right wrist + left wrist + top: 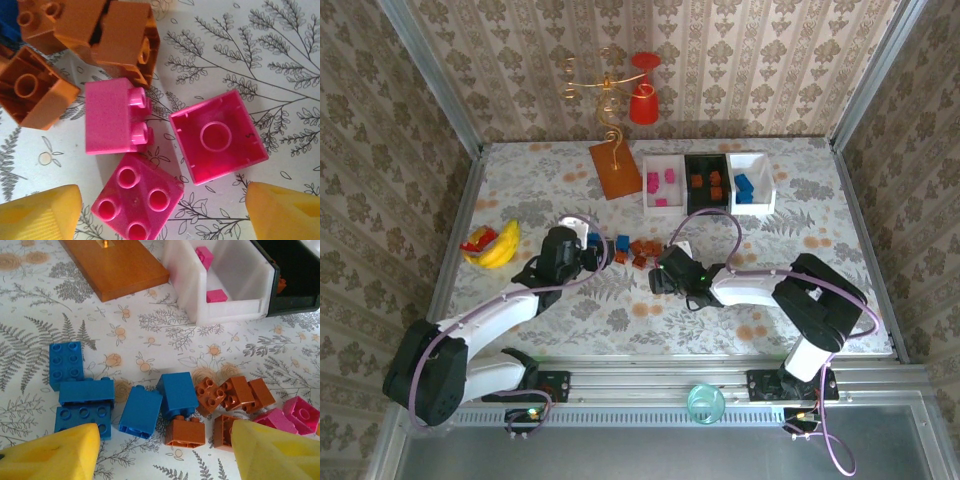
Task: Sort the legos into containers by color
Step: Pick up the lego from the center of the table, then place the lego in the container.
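Observation:
The legos lie loose in a heap (632, 250) mid-table. My left gripper (162, 455) hovers open over them; its yellow pads (50, 455) flank a blue brick (141, 411) and an orange-brown brick (186, 432), touching neither. More blue bricks (82, 400) lie left, more orange-brown ones (235, 392) right. My right gripper (162, 220) is open low over three pink bricks, with a stud-up one (137, 200) between its pads and a hollow-side-up one (217, 136) beside it. The containers stand at the back: a white bin (663, 182) with pink pieces, a black bin (705, 180) with orange-brown ones, a white bin (752, 182) with blue ones.
A flat orange board (615, 168) lies left of the bins. A yellow-and-red banana toy (492, 245) sits at the left. A red cup (643, 100) and a gold wire stand (598, 85) are by the back wall. Both arms meet close together at the heap.

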### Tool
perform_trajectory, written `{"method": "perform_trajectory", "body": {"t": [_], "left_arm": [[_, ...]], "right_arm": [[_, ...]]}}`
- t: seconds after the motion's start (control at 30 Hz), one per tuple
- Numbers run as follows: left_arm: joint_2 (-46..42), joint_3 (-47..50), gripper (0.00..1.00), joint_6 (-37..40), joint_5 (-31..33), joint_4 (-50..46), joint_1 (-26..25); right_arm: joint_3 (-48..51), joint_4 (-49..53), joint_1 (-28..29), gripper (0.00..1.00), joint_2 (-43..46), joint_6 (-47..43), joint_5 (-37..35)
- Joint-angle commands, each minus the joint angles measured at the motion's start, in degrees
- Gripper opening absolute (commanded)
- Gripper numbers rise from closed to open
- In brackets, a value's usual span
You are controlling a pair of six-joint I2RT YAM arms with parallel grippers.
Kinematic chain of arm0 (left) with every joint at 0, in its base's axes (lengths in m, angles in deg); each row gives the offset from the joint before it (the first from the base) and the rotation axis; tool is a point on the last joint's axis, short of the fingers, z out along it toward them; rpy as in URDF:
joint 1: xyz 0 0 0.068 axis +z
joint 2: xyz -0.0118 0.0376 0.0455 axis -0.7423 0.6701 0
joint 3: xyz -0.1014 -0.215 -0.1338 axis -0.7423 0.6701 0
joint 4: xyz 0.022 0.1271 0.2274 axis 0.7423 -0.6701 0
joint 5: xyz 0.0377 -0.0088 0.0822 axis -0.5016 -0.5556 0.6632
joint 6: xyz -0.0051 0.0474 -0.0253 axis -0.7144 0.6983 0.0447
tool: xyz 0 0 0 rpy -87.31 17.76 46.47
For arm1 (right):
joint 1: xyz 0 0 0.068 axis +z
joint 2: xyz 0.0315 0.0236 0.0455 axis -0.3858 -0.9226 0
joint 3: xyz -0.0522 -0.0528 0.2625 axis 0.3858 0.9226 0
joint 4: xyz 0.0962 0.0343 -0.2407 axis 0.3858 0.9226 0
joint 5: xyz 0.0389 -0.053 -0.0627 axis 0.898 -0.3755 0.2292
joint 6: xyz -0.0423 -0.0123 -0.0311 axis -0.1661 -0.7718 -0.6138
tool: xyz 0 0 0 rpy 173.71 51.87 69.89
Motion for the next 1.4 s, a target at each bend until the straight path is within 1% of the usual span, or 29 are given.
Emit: {"method": "perform_trajectory", "body": {"t": [0.0,0.13,0.33,0.5,0.63,0.7,0.87,1.0,1.07,1.13,1.37], "left_arm": [[-0.12,0.8,0.71,-1.41,-0.64,0.89,0.39],[0.45,0.72,0.71,-1.46,-0.73,1.16,0.39],[1.37,0.67,0.71,-2.24,-1.44,2.25,0.39],[1.38,0.8,0.71,-2.64,-1.63,2.06,0.39],[0.68,0.71,0.71,-3.06,-1.96,1.41,0.34],[0.25,0.8,0.71,-3.25,-1.96,1.44,0.39],[-0.29,0.54,0.71,-3.66,-2.31,1.37,0.31],[-0.54,0.33,0.71,-4.21,-3.08,1.52,0.3],[-0.64,0.35,0.71,-4.61,-3.43,1.78,0.3],[-0.9,0.4,0.71,-5.03,-3.84,1.9,0.24],[-4.2,0.8,0.71,-6.0,-4.51,0.0,-0.39]], "right_arm": [[0.26,-0.56,0.21,0.84,-0.76,2.19,-4.66],[2.85,-0.61,0.08,0.76,1.4,1.61,-6.39],[4.0,-2.63,0.04,0.58,1.26,0.96,-4.38],[3.82,-2.93,0.12,0.46,1.56,0.45,-3.8],[3.99,-2.38,0.17,0.38,4.49,-0.25,-3.82],[4.17,-2.22,0.06,0.37,6.86,-0.85,-3.8],[2.41,-0.07,-0.5,0.37,13.02,-3.26,-4.09],[-2.29,0.18,-5.2,0.38,13.8,-5.44,-1.52],[-5.67,-0.57,-8.02,0.38,11.95,-6.03,0.66],[-10.62,-0.99,-10.78,0.38,8.15,-6.3,3.2],[-30.78,1.35,-16.98,0.39,-9.93,-7.56,6.75]]}}
